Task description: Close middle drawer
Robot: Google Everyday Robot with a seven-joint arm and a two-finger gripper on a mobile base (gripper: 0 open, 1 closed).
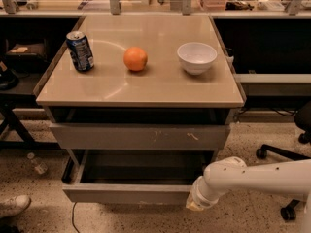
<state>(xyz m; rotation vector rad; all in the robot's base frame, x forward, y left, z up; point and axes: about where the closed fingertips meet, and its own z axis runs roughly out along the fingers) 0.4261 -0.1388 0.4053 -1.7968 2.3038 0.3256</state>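
my gripper [197, 205] at right end of open middle drawer [126, 193] front; grip state: cannot tell. push straight inward, steady, avoid skewing.

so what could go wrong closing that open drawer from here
1. The gripper is at the far right end of the middle drawer front, well off centre. A push there may skew the drawer and jam it.
2. The front is plain with no handle, so the gripper could slip off that corner.
3. A hard shove might jolt the table and roll the orange or tip the can.
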